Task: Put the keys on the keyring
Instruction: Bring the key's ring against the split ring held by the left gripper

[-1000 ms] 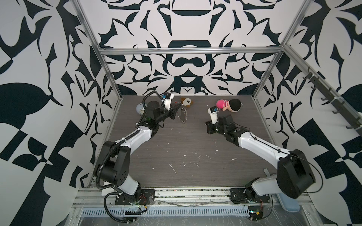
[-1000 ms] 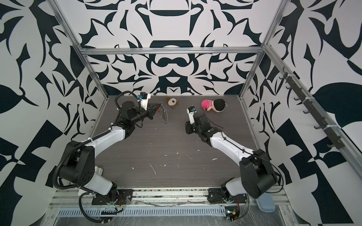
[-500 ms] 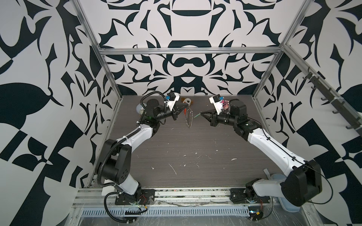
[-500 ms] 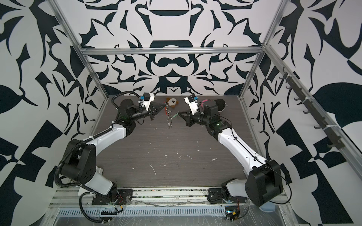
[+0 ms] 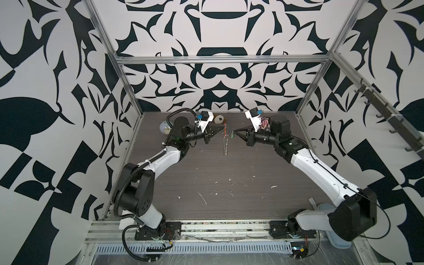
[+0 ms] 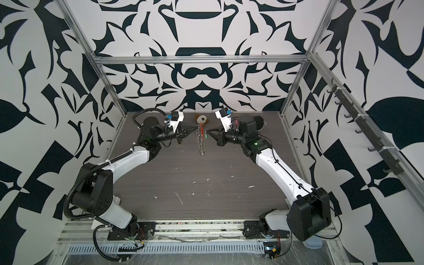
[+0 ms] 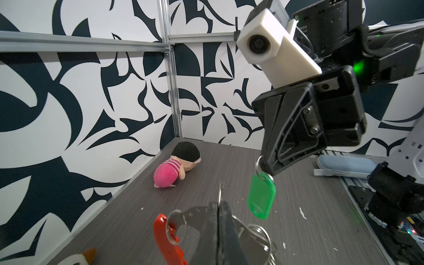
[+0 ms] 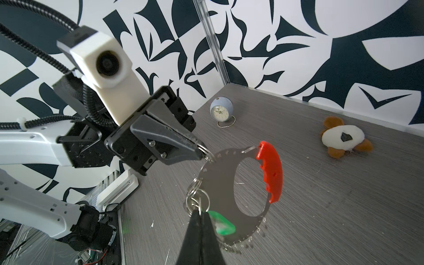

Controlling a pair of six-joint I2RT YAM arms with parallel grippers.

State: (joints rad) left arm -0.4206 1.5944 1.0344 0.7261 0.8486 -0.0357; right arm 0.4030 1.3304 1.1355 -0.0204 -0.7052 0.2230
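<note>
In the past second the right arm rose from the desk point(image 5: 229, 197) and both arms turned face to face at its 12 o'clock end, bringing the green key tag point(image 7: 261, 197) just to the keyring's point(image 8: 220, 176) 3 o'clock, seemingly ready for threading. The left hand point(image 8: 202, 152) is clamped on the keyring's top ring; the right hand point(image 7: 263, 164) is clamped on the tag's wire loop.

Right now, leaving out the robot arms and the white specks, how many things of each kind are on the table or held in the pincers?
Soft toys: 2 (pink doll, brown-and-white plush)
Clock: 1
Green key tag: 1
Keyring with red grip: 1
Total: 5
</note>
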